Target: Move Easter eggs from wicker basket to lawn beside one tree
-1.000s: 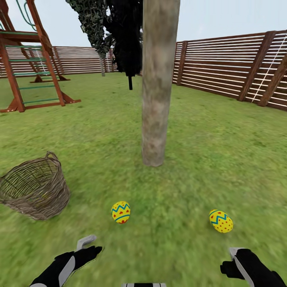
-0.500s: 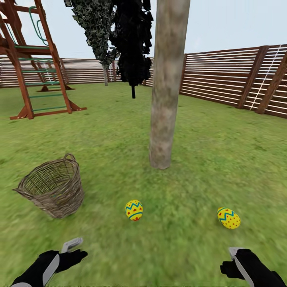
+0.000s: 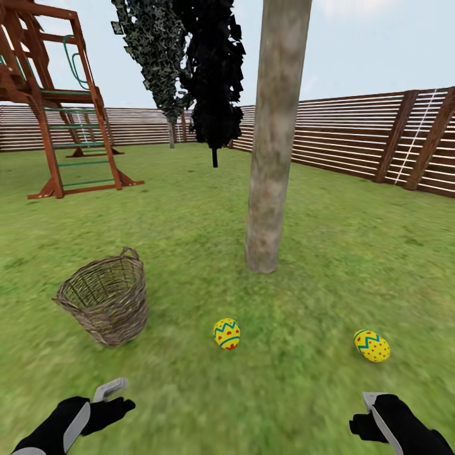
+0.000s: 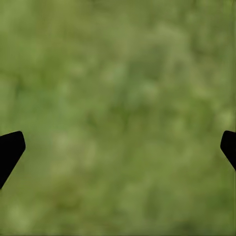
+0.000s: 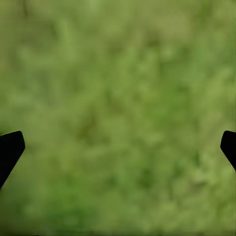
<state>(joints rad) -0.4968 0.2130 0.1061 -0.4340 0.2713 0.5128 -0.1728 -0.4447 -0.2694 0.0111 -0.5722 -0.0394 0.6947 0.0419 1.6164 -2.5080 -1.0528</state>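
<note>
Two yellow Easter eggs with blue zigzags lie on the lawn in front of the tree: one near the trunk's foot, the other further right. The wicker basket stands slightly tilted to the left of the trunk; its depths are hidden by its wall. My left gripper is low at the left, short of the basket, and open. My right gripper is low at the right, just short of the right egg. In both wrist views that gripper's two fingers are spread over bare grass.
A wooden play tower stands at the back left. A dark columnar tree and a mottled one rise behind the trunk. A slatted wooden fence rings the garden at the right and back.
The whole picture has shifted right and down, so the camera has turned. My left arm has drawn back toward the lower left corner. Eggs and basket lie as before.
</note>
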